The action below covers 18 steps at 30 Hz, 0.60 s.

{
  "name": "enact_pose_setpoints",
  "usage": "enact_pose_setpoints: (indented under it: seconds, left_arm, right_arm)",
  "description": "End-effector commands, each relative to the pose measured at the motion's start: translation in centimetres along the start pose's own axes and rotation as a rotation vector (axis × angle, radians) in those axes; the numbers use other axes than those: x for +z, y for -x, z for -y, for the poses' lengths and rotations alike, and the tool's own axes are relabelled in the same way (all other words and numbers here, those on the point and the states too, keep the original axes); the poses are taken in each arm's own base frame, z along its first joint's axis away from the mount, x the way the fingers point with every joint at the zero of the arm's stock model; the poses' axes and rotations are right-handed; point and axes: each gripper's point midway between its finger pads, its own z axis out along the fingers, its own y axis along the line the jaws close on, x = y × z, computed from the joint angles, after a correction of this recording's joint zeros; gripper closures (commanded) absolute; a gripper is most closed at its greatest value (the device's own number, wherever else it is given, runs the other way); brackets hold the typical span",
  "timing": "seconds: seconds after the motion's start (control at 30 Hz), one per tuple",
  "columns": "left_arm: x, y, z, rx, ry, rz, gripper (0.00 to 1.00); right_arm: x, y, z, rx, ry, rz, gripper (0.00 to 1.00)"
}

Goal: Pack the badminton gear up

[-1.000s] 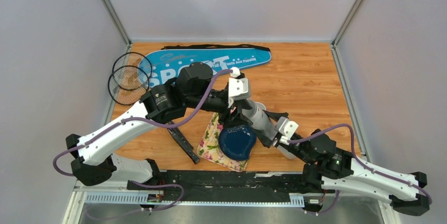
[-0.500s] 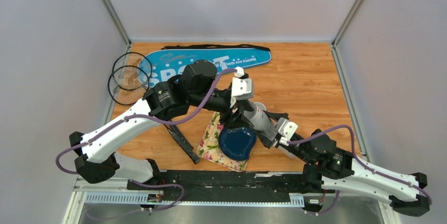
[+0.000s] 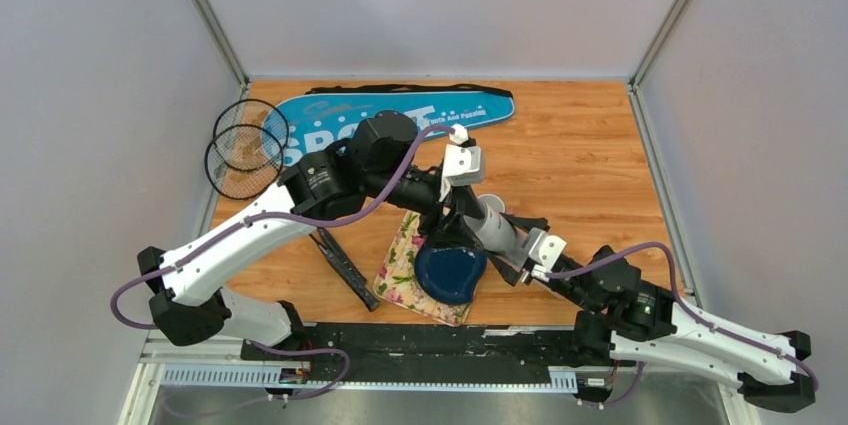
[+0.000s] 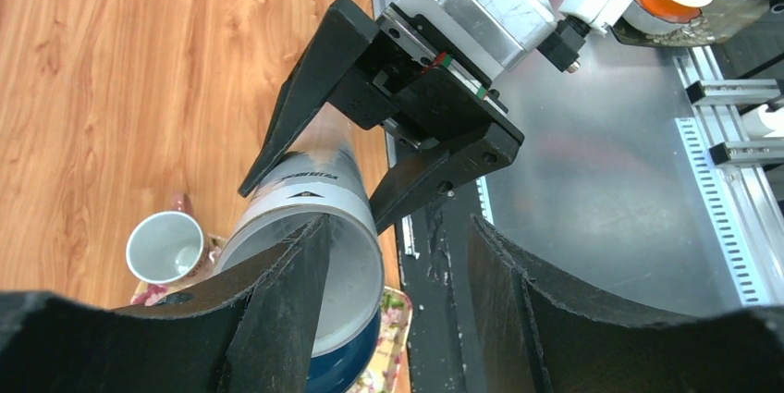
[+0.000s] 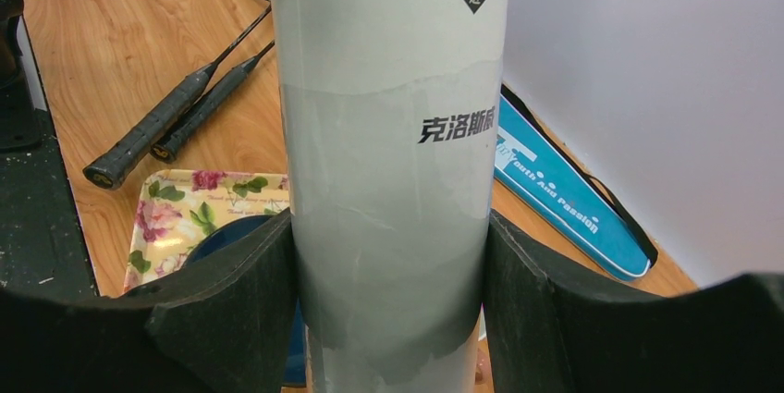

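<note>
My right gripper (image 5: pixel 388 236) is shut on the long white tube (image 5: pixel 388 134) and holds it tilted above the dark blue plate (image 3: pixel 450 273). The tube's open end (image 4: pixel 351 273) faces my left gripper (image 4: pixel 398 227), which is open and empty. Its left finger (image 4: pixel 277 300) lies across the tube's mouth. In the top view the left gripper (image 3: pixel 452 207) meets the tube (image 3: pixel 490 227) at the table's middle. Two black rackets (image 3: pixel 245 150) lie at the left, with their handles (image 5: pixel 166 125) near the cloth. The blue SPORT bag (image 3: pixel 400 115) lies at the back. No shuttlecock is in view.
The floral cloth (image 3: pixel 402 263) under the plate lies at the front middle. A small white cup (image 4: pixel 165 245) stands beside it, under the tube. A black strap (image 3: pixel 400 89) runs behind the bag. The metal rail (image 4: pixel 601 180) runs along the near edge.
My left arm has shifted slightly and turned its open gripper a little at the tube's end. The right gripper with the tube has stayed nearly still.
</note>
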Motion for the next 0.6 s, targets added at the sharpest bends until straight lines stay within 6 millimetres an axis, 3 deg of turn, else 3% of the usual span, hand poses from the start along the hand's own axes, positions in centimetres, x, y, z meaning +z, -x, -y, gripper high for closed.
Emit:
enact_pose_setpoints:
  seconds: [0.0,0.13,0.33,0.57]
  left_arm:
    - [1.9,-3.9,-2.4,-0.122,0.045,-0.11,0.34]
    - [2.6,-4.6,-2.8,-0.158,0.031,-0.116,0.35]
    - [1.9,-3.9,-3.8,-0.238,0.008,-0.021,0.36]
    - [2.1,-4.6,-3.0,-0.256,-0.026,-0.049,0.39]
  right_arm:
    - [-1.3,9.5,0.8,0.07,0.052,0.331,0.81]
    - [-1.4,9.8,0.8,0.077,0.055,0.345,0.82]
    - [-1.7,10.5,1.1,0.084,0.046,0.377,0.82]
    - [-1.3,10.5,1.1,0.073,0.039,0.368,0.83]
